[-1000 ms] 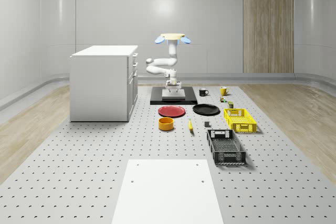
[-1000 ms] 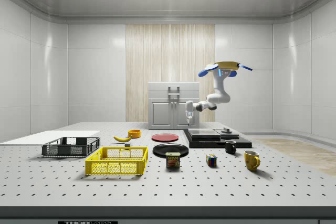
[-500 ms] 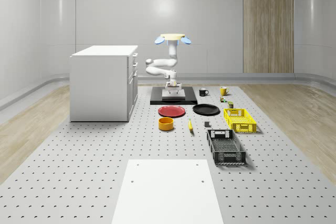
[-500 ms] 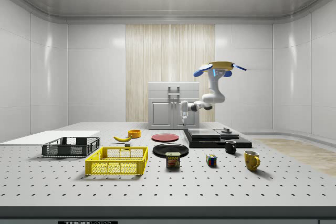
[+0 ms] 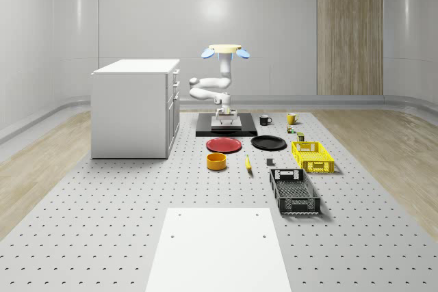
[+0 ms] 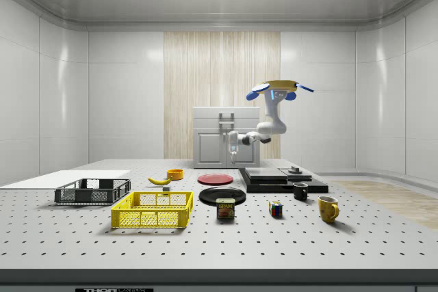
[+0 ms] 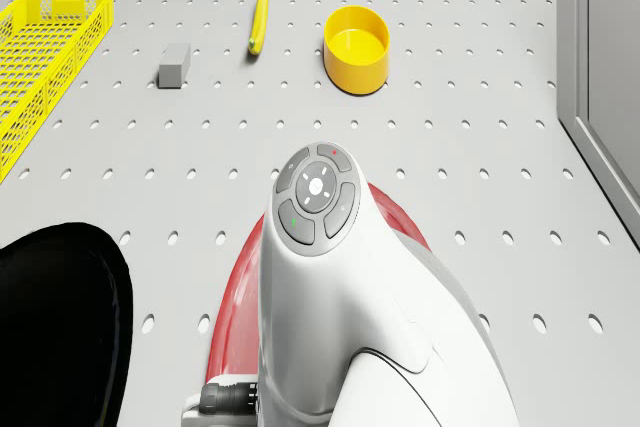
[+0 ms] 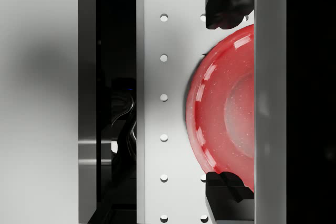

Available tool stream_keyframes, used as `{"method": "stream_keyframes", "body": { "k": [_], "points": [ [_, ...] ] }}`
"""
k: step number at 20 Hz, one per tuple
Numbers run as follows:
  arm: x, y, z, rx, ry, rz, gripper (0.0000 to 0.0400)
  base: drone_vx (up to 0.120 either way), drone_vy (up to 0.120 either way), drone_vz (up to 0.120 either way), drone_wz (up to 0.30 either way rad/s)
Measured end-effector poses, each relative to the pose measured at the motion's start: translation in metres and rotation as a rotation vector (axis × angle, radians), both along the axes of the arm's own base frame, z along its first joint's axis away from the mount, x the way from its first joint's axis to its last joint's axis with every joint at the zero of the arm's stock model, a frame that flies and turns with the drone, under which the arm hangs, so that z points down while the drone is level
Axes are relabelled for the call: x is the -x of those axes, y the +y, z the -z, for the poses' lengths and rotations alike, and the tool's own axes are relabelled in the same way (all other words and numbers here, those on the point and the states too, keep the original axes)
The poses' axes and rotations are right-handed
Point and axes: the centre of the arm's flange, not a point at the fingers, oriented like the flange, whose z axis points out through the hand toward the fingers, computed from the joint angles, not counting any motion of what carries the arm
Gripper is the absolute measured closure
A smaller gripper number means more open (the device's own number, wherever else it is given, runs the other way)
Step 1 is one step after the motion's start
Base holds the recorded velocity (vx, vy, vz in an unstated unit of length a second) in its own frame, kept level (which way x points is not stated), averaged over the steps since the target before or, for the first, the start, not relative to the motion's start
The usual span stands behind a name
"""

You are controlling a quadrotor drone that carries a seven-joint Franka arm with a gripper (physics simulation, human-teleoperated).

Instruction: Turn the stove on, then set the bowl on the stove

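The yellow bowl (image 5: 217, 161) (image 6: 175, 174) (image 7: 357, 47) stands on the table in front of the red plate (image 5: 224, 145) (image 8: 220, 108). Behind that plate lies the black stove slab (image 5: 226, 126) (image 6: 280, 179), with a small knob (image 6: 295, 169) on top. The drone (image 5: 225, 50) (image 6: 272, 89) hovers over the stove's front part. Its arm reaches down, and my gripper (image 6: 233, 152) (image 8: 227, 98) hangs just off the stove's edge, above the rim of the red plate. The fingers (image 8: 226, 3) are spread wide and hold nothing.
A white cabinet (image 5: 135, 107) stands at the whole-scene view's left. A black plate (image 5: 268, 143), banana (image 7: 259, 17), grey block (image 7: 174, 64), yellow crate (image 5: 313, 156), black crate (image 5: 294, 191) and two mugs (image 5: 265, 120) lie right of the bowl. A white slab (image 5: 217, 247) lies in front.
The drone and arm have shifted toward the side view's left. The gripper has left the space over the stove and now hangs past its edge, near the red plate.
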Motion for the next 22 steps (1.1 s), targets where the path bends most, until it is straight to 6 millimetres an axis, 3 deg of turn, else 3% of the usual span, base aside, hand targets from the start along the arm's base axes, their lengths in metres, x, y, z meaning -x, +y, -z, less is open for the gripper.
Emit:
{"method": "stream_keyframes", "body": {
  "k": [6, 9, 22],
  "points": [
    [0.0000, 0.0000, 0.0000, 0.000, 0.000, 0.000, 0.0000, 0.120, 0.000, 0.000, 0.000],
    [0.0000, 0.0000, 0.0000, 0.000, 0.000, 0.000, 0.0000, 0.120, -0.107, 0.000, 0.000],
    [0.0000, 0.0000, 0.0000, 0.000, 0.000, 0.000, 0.0000, 0.120, 0.000, 0.000, 0.000]
  ]
}}
